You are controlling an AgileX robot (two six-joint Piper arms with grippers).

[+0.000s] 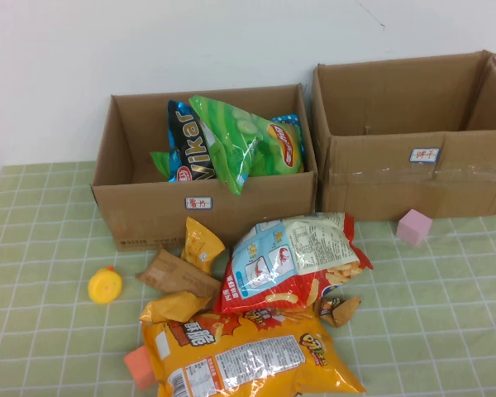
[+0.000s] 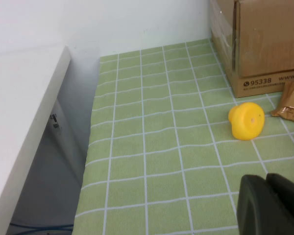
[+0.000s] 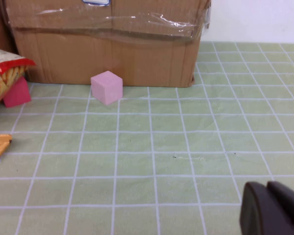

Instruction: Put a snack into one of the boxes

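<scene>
Two brown cardboard boxes stand at the back of the table. The left box (image 1: 149,207) holds a green chips bag (image 1: 240,141) and a blue bag (image 1: 188,145). The right box (image 1: 380,182) looks empty. In front of the left box lie loose snacks: a red-and-white bag (image 1: 293,260), a big orange bag (image 1: 248,356) and several small packets (image 1: 178,273). Neither arm shows in the high view. My left gripper (image 2: 267,182) is shut and empty, raised above the table top, well in front of the left box. My right gripper (image 3: 268,186) is shut and empty, in front of the right box (image 3: 108,49).
A yellow round toy (image 1: 104,285) lies left of the snacks; it also shows in the left wrist view (image 2: 246,120). A pink cube (image 1: 414,227) sits by the right box. A salmon block (image 1: 138,366) lies beside the orange bag. The table's left edge (image 2: 88,161) drops off.
</scene>
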